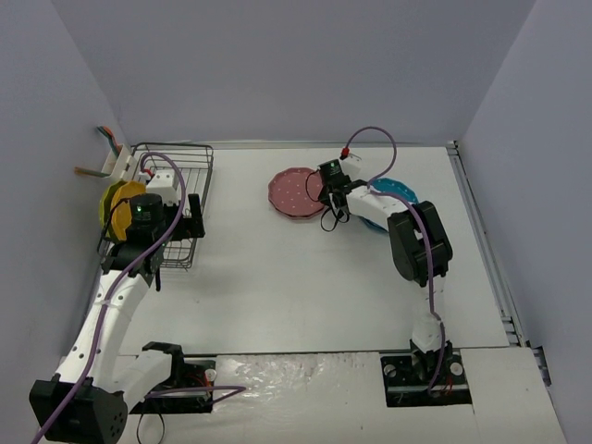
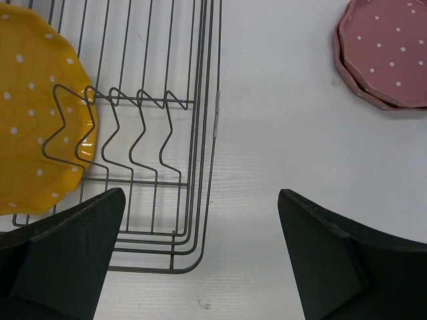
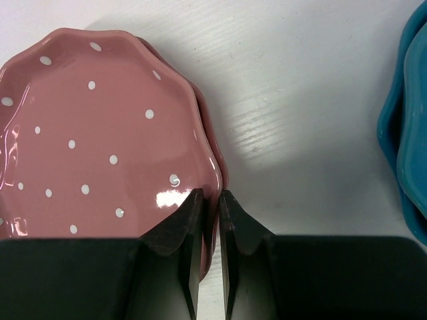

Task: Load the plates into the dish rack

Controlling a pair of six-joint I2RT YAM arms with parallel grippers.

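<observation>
Racked: yellow plates [image 1: 120, 208] in dish rack [image 1: 199, 171].
Remaining: pink plates [image 1: 294, 192], blue plates [image 1: 400, 189] on worktop [image 1: 277, 296].
Right jaws: pinching pink rim.
Left jaws: spread.

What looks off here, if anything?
Nothing spilled or broken. Only oddity: the lower pink plate sits slightly offset, its rim showing past the top pink plate, whose edge the right gripper is pinching.

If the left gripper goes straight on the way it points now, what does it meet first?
Most likely the dish rack: its outer edge wires lie midway ahead of the open left gripper. Bare table lies just beside, so depth leaves some doubt.
</observation>
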